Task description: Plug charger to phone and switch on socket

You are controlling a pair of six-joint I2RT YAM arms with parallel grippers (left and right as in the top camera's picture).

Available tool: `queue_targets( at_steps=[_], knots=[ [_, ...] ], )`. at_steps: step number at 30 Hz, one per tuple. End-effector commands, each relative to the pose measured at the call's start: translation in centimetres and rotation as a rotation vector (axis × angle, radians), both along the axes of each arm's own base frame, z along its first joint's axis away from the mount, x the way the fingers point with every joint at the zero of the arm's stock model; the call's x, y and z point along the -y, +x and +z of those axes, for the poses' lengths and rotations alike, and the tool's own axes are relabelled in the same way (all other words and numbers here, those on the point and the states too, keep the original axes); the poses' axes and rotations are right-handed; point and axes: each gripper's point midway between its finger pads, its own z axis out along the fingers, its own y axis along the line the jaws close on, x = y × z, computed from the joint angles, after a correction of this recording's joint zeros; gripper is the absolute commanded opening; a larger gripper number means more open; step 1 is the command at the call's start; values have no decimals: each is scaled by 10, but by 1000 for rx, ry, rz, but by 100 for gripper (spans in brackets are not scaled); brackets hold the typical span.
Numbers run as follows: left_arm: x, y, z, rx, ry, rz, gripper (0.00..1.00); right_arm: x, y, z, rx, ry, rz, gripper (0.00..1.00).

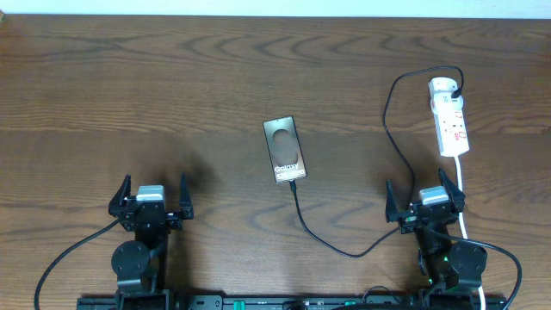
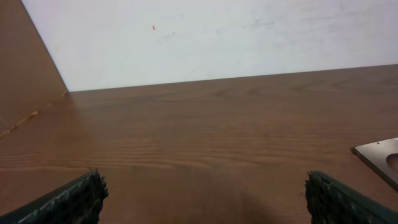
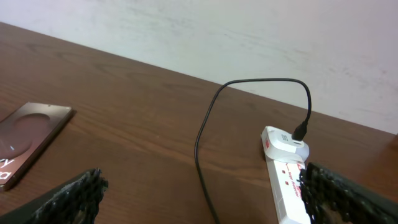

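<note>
The phone (image 1: 285,150) lies flat at the table's middle, dark with white "Galaxy" lettering. Part of it shows in the right wrist view (image 3: 25,140), and one corner in the left wrist view (image 2: 379,155). The charger cable (image 1: 320,238) runs from the phone's near edge, where its tip meets the phone, curves right and up, and ends in a black plug in the white socket strip (image 1: 451,120). The cable (image 3: 202,137) and socket (image 3: 285,180) also show in the right wrist view. My left gripper (image 1: 155,182) (image 2: 205,199) is open and empty, left of the phone. My right gripper (image 1: 418,185) (image 3: 205,199) is open and empty, just short of the socket.
The socket's white cord (image 1: 462,202) runs down past my right gripper toward the table's front edge. A white wall (image 3: 249,37) stands behind the table's far edge. A brown board (image 2: 25,74) stands at the left in the left wrist view.
</note>
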Motion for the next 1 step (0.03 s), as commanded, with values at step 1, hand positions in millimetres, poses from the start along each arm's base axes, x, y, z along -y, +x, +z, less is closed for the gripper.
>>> queue_targets(
  at_steps=[1],
  knots=[
    [-2, -2, -14, -49, 3, 11, 99, -3, -1, 0, 2, -1, 12, 99]
  ],
)
